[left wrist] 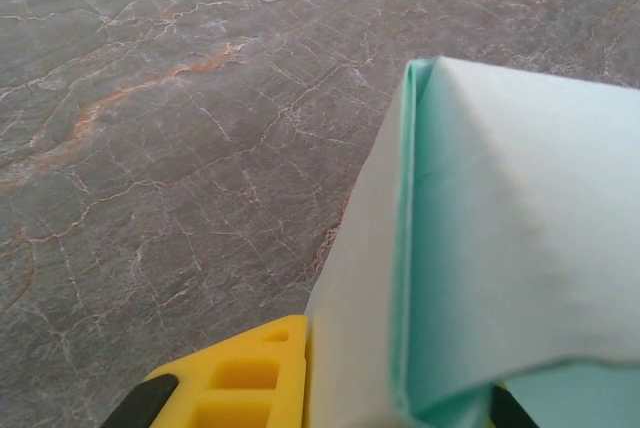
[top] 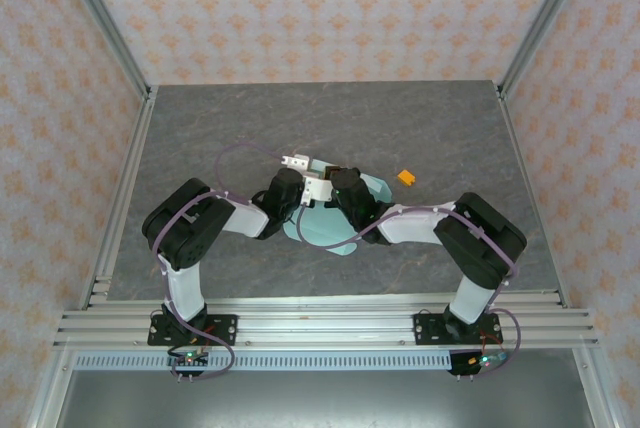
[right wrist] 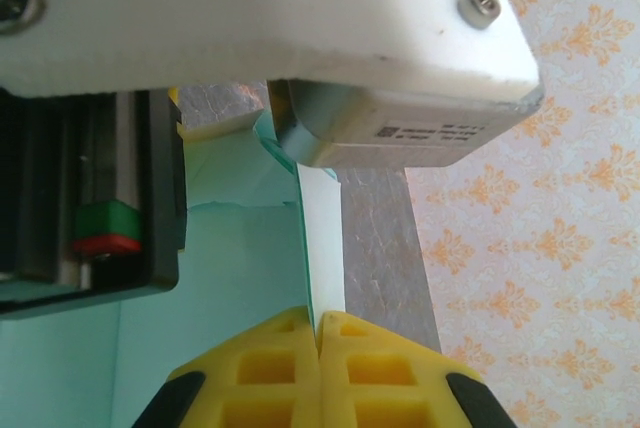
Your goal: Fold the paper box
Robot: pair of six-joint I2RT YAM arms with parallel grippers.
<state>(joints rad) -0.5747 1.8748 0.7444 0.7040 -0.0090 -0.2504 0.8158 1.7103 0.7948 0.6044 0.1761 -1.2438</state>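
Top external shows the paper box [top: 325, 220] mid-table between both arms, only partly folded: left gripper [left wrist: 395, 378] closed on a doubled-over flap, right gripper [right wrist: 318, 326] pinching a thin card edge, most folding seemingly left.

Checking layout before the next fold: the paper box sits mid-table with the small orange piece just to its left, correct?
No. The top external view shows the orange piece right of the paper box, not left; the box is mid-table.
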